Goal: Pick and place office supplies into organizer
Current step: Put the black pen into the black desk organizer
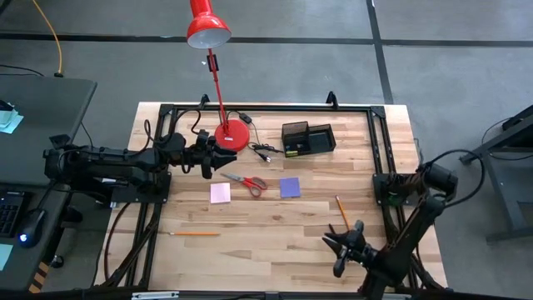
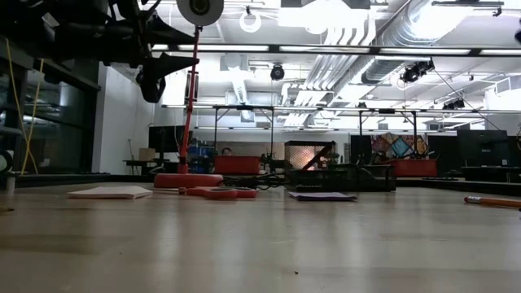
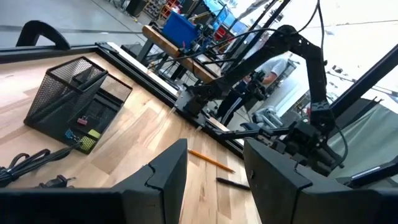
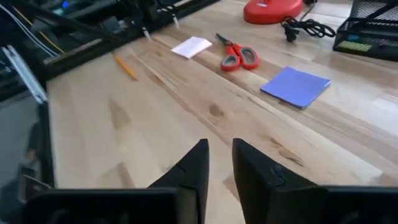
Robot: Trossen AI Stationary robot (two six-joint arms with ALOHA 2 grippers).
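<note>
The black mesh organizer [image 1: 308, 138] stands at the table's far side, right of the lamp's red base [image 1: 231, 136]. Red-handled scissors [image 1: 247, 182] lie flat between a pink pad [image 1: 220, 192] and a purple pad [image 1: 290, 187]. One orange pencil [image 1: 196, 234] lies near the left edge, another [image 1: 341, 208] toward the right. In the left wrist view a black pen [image 3: 231, 182] lies beside a pencil [image 3: 211, 160]. My left gripper [image 1: 208, 162] hovers open, high above the table just left of the lamp base. My right gripper [image 1: 337, 248] hangs over the near right part, its fingers [image 4: 249, 155] a narrow gap apart.
The red desk lamp's stem [image 1: 218, 83] rises from its base close to my left gripper. A black cable [image 1: 260, 150] lies between the base and the organizer. A black metal frame [image 1: 266, 108] runs along the table's far and side edges. Bare wood lies in the table's near middle.
</note>
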